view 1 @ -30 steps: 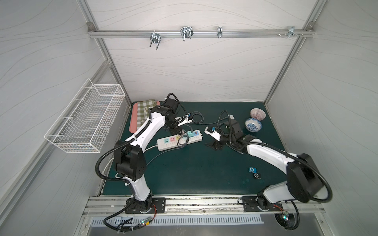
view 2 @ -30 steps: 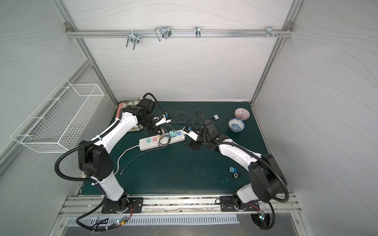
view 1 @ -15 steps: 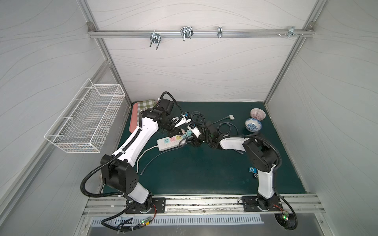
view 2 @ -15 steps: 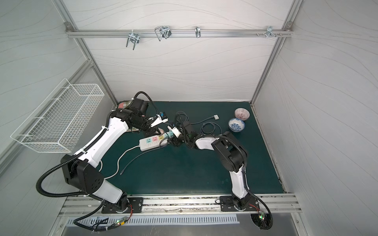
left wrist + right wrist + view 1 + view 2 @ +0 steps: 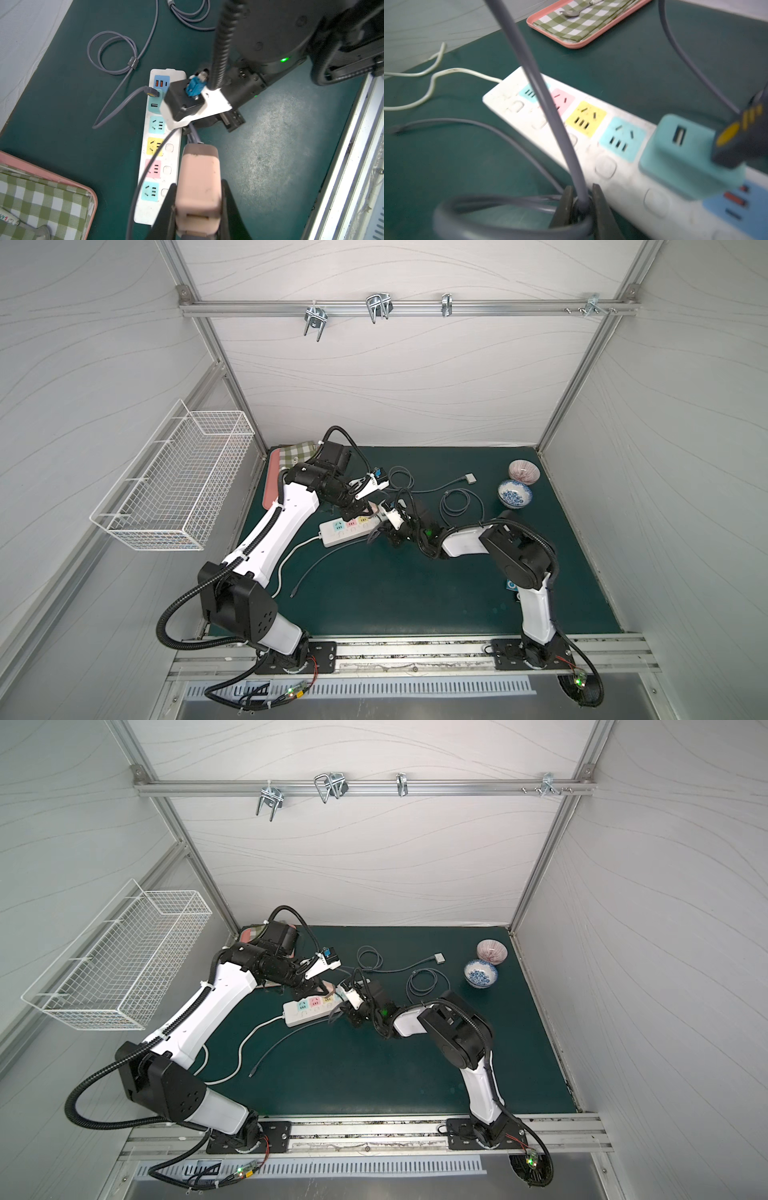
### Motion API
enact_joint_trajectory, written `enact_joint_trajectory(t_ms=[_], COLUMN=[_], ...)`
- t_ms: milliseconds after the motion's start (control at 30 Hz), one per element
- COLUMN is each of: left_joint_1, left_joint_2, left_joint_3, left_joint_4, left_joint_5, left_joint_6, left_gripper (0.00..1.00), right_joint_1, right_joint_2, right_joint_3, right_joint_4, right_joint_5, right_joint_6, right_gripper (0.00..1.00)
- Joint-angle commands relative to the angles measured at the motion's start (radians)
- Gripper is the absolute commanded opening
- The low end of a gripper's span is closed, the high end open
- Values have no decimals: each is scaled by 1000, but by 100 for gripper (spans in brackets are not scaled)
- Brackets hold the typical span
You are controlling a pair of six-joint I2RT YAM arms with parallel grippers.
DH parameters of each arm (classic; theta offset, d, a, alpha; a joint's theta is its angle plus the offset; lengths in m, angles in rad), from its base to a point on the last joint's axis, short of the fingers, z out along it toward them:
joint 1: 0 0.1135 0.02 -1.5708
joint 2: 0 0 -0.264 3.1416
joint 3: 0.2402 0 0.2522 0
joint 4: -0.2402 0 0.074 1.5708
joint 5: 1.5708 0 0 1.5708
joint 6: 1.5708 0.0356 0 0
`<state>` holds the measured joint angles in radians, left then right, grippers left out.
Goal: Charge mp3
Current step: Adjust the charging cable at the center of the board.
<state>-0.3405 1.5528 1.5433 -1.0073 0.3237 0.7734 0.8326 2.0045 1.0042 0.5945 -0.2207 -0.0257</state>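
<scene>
Grey cable: right gripper pinching, wrist view only | pink adapter: left gripper clamping

A pink bowl is set beside a blue bowl; a checked cloth is laid in a tray.

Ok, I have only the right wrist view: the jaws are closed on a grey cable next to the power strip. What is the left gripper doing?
Observer: The left gripper is shut on a pinkish charger block, held over the power strip edge.
Operator: And the device to charge?
Observer: Only a blue corner of the mp3 player shows in a top view, on the mat behind the right arm elbow, away from the strip.
Operator: Does any other cable lie free?
Observer: Yes, a coiled grey cable lies on the mat near the blue patterned bowl.
</scene>
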Motion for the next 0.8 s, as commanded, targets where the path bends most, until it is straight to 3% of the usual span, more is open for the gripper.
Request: enact_joint_trajectory(t_ms=[0,67,167,300,467,767], left_joint_1=[2,5,5,8,8,8], left_joint_2=[78,114,139,197,283,361], left_joint_3=[116,155,169,197,222,210], left_joint_4=[21,35,86,76,-21,-91], left_joint_5=[-71,-95,-116,-152,-222,-256], left_joint_6=[-2,-21,-35,-29,18,65], left_gripper=[0,0,0,0,0,0], right_joint_1=[-5,7,25,5,-9,17], right_joint_2=[-110,-145,-207,-265,-299,-309], right_joint_3=[8,18,-34,-36,10,-24], right_joint_4=[-110,-242,-291,-397,-587,-607], right_joint_5=[-191,-272,-273,-186,-245,-232], right_joint_6=[-95,-173,-248,-302,-397,-406], right_gripper=[8,6,6,7,8,9])
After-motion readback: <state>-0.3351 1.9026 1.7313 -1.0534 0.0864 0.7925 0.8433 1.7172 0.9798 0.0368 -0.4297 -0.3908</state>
